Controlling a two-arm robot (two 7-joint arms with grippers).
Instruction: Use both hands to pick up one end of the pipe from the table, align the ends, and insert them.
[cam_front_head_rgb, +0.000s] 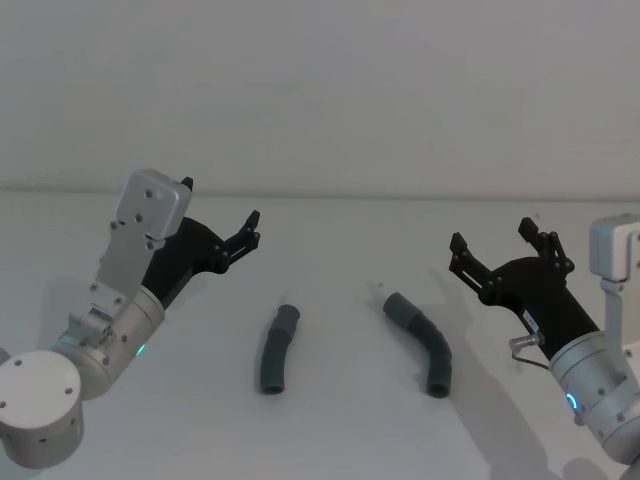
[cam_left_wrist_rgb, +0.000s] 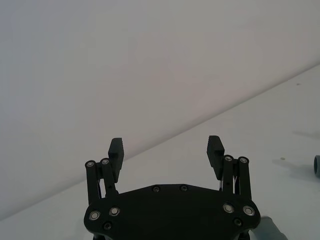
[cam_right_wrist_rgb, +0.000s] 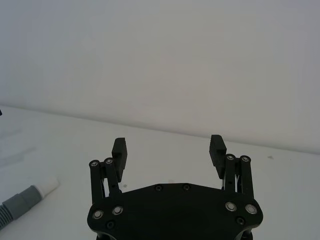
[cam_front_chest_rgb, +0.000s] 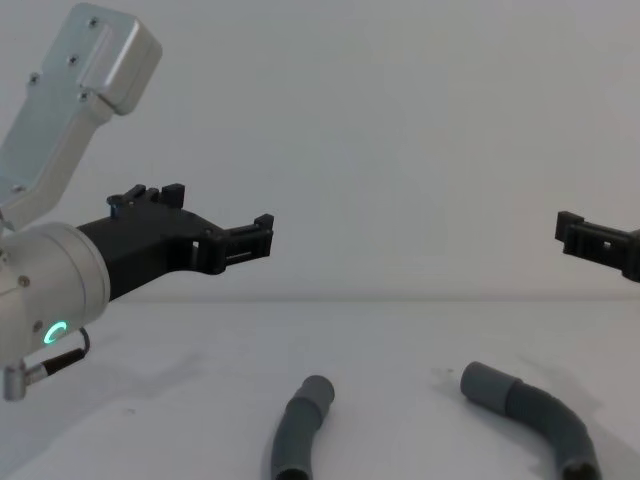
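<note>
Over table (cam_front_head_rgb: 340, 440), L tool (cam_front_head_rgb: 218, 205), R tool (cam_front_head_rgb: 492, 236) apart; R wrist view: white tip (cam_right_wrist_rgb: 49, 186) on pipe (cam_right_wrist_rgb: 15, 207).

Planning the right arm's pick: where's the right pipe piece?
The right piece lies on the table, right of centre in the head view, between the left piece and the right tool.

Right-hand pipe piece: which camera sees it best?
The head view. The right-hand pipe piece lies whole on the table, curve plain from above. The chest view shows it side-on, its near end by the bottom edge. The right wrist view catches its white-tipped end.
</note>
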